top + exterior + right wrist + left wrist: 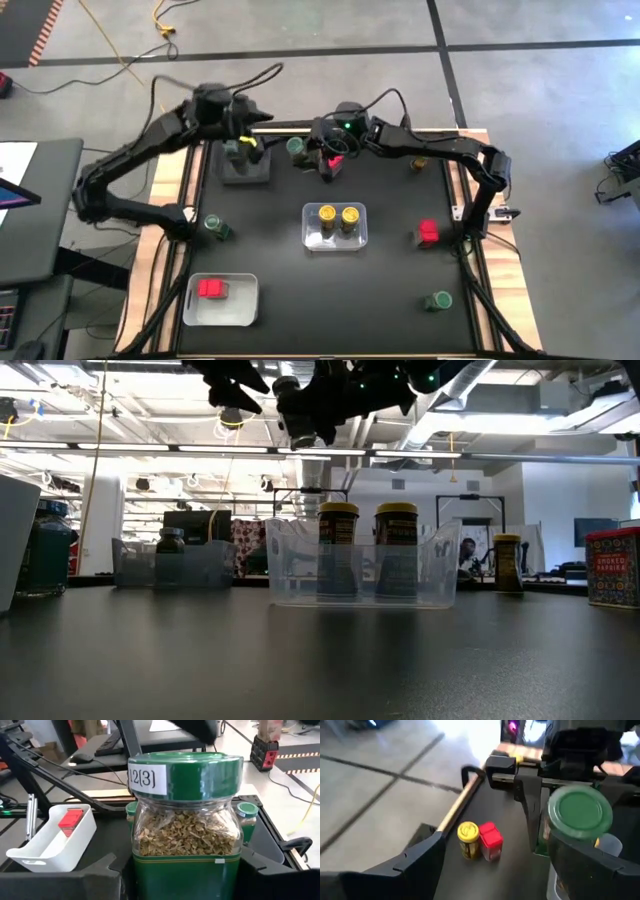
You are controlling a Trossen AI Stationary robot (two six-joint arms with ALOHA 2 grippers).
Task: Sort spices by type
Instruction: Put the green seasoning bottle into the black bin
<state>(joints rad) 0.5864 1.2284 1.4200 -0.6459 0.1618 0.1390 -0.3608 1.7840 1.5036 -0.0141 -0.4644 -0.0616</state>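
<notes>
Black table [400, 300], both arms crowded at grey bin [245, 172]. Right gripper [325, 160] clamped on green-lidded jar [185, 835], just beside bin. Left gripper [243, 143] above bin, fingers spread, nothing held. Risk: arms bump, jar slips, or knocks jar inside bin [170, 548].

we are seeing a clear bin [362, 585] sitting mid-table, holding two yellow-lidded jars [338, 550] side by side. to its left another clear bin [135, 565] is holding a dark-lidded jar [170, 552]. a yellow-lidded jar [508, 563] and a red-topped jar [612, 566] are standing at right. dark arms [320, 390] are hanging overhead.
</notes>
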